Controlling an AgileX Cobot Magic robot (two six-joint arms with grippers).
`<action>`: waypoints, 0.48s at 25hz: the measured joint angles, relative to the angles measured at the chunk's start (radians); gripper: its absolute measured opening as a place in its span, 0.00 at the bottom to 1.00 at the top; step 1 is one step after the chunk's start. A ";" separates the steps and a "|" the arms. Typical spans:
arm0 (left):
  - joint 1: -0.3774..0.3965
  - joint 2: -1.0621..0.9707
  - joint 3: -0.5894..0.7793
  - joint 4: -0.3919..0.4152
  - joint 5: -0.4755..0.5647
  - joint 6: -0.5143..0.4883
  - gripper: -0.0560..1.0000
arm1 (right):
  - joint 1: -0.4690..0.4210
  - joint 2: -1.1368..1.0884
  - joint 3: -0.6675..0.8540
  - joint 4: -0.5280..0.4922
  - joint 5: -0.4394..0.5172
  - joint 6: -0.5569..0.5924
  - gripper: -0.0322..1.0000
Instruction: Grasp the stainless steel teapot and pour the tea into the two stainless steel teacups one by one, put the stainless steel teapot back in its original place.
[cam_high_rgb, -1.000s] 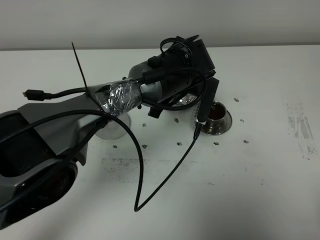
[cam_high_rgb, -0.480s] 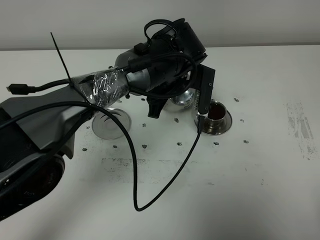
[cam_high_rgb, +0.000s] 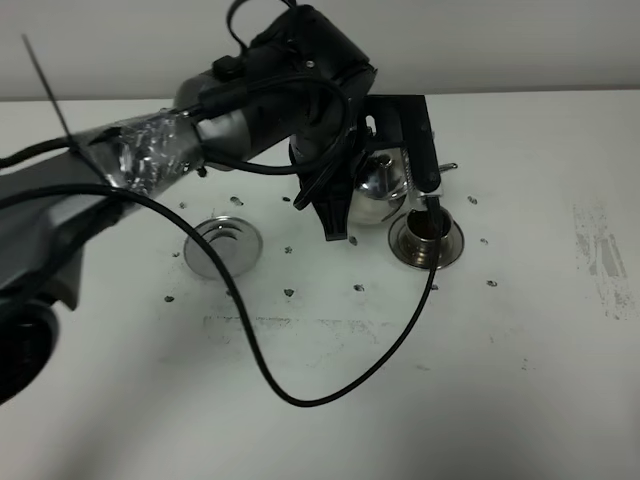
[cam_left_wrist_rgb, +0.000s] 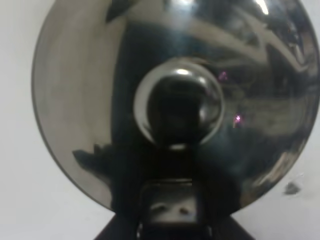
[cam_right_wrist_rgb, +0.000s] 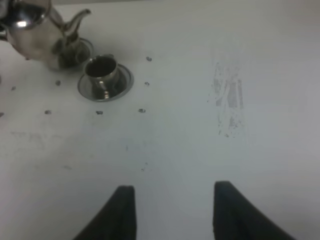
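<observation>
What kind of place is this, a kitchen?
Probably a robot test bench, not a kitchen: a bare, scuffed white table, a taped-up arm trailing a loose cable, and a steel teapot and teacup.

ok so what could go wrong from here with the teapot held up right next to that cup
1. The stainless steel teapot hangs close beside the teacup, which has dark tea in it. Swinging across to the empty saucer could clip the cup and spill it.
2. The loose black cable drops right past that cup. It may snag or drag the cup as the arm moves.
</observation>
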 joint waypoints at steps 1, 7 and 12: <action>0.001 -0.036 0.050 -0.016 -0.016 -0.005 0.23 | 0.000 0.000 0.000 0.000 0.000 0.000 0.37; 0.033 -0.225 0.318 -0.153 -0.132 -0.062 0.23 | 0.000 0.000 0.000 0.000 0.000 0.000 0.37; 0.064 -0.247 0.460 -0.209 -0.288 -0.102 0.23 | 0.000 0.000 0.000 0.000 0.000 0.000 0.37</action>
